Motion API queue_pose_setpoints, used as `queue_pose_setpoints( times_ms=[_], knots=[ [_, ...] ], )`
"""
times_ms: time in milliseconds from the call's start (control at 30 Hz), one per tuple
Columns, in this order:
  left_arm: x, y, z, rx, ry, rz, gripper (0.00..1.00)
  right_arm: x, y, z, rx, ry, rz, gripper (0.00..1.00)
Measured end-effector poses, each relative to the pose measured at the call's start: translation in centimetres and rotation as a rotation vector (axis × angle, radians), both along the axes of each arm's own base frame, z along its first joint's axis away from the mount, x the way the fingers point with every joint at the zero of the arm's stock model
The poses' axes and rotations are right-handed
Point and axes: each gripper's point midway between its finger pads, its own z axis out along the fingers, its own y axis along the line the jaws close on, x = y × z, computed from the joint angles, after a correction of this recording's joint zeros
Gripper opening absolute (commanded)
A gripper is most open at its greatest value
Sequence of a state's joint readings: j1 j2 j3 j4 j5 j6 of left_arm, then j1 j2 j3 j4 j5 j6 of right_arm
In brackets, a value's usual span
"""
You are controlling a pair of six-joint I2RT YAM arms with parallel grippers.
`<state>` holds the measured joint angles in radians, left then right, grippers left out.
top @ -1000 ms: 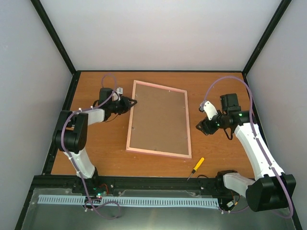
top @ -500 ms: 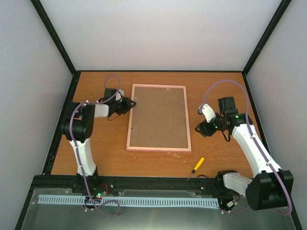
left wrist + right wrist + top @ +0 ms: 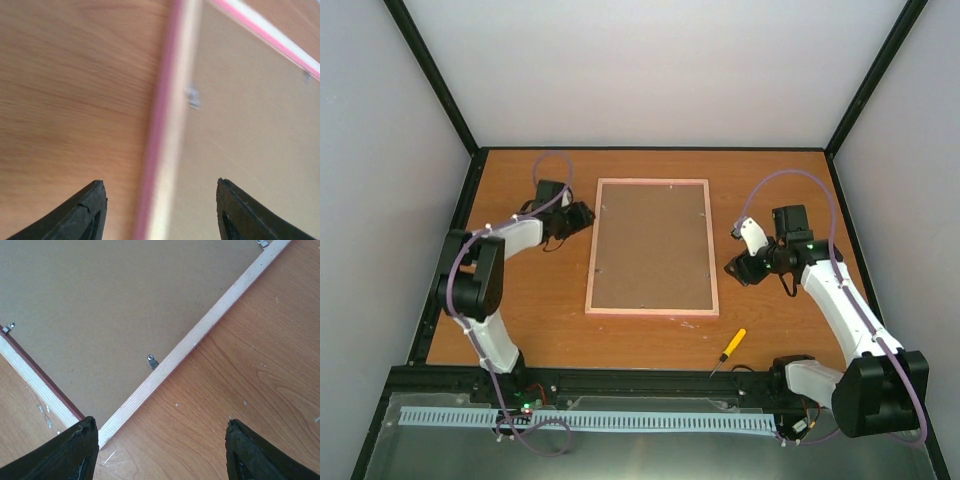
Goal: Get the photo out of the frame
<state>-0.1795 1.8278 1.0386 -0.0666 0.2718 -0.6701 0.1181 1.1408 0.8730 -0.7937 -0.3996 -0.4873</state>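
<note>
Face-down, the frame (image 3: 653,248) lies lengthwise, running away from the arms.

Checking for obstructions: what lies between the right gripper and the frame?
Only a strip of bare table, visible in the top view; the right gripper sits right of the frame.

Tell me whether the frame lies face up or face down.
Face down: the frame shows its brown backing board and metal clips upward.
</note>
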Motion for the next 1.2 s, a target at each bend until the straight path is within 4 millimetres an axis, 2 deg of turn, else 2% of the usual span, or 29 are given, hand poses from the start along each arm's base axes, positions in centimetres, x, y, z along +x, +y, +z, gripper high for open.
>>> queue_pose_setpoints(
  times_ms=[67,167,267,367,500,600,733,833,967,1067,1200],
  knots=[
    [-1.2,-1.6,2.2,0.053,-0.044,-0.058,0.6,0.2,0.0,-0.2,0.008,-0.001,-0.018,0.68],
    [-4.1,-6.9,6.6,0.097,-0.153,-0.217,0.59,1.1,-0.2,0.0,0.026,-0.013,-0.058,0.68],
    [-8.7,-12.8,10.2,0.093,-0.245,-0.403,0.58,2.3,-0.9,0.1,0.046,-0.027,-0.113,0.69],
    [-14.3,-18.5,11.2,0.085,-0.28,-0.597,0.59,3.4,-1.8,0.0,0.05,-0.05,-0.17,0.71],
    [-21.4,-23.6,9.8,0.096,-0.259,-0.808,0.62,4.0,-2.9,-0.4,0.041,-0.059,-0.23,0.73],
    [-26.3,-26.4,7.6,0.133,-0.23,-0.949,0.62,4.5,-3.8,-0.5,0.034,-0.072,-0.271,0.74],
    [-30.7,-30.0,4.2,0.215,-0.185,-1.083,0.62,4.6,-4.2,-0.5,0.026,-0.082,-0.291,0.75],
    [-32.7,-32.2,2.0,0.268,-0.167,-1.134,0.61,4.7,-4.5,-0.3,0.014,-0.1,-0.301,0.76],
    [-34.0,-33.9,-0.1,0.302,-0.146,-1.149,0.6,4.6,-4.7,0.4,0.011,-0.13,-0.307,0.76],
    [-34.1,-34.7,-1.1,0.317,-0.137,-1.139,0.59,4.4,-4.8,1.1,0.012,-0.158,-0.309,0.76],
    [-33.3,-36.0,-1.9,0.34,-0.142,-1.114,0.58,4.2,-4.9,2.1,0.011,-0.198,-0.315,0.77]
  ],
)
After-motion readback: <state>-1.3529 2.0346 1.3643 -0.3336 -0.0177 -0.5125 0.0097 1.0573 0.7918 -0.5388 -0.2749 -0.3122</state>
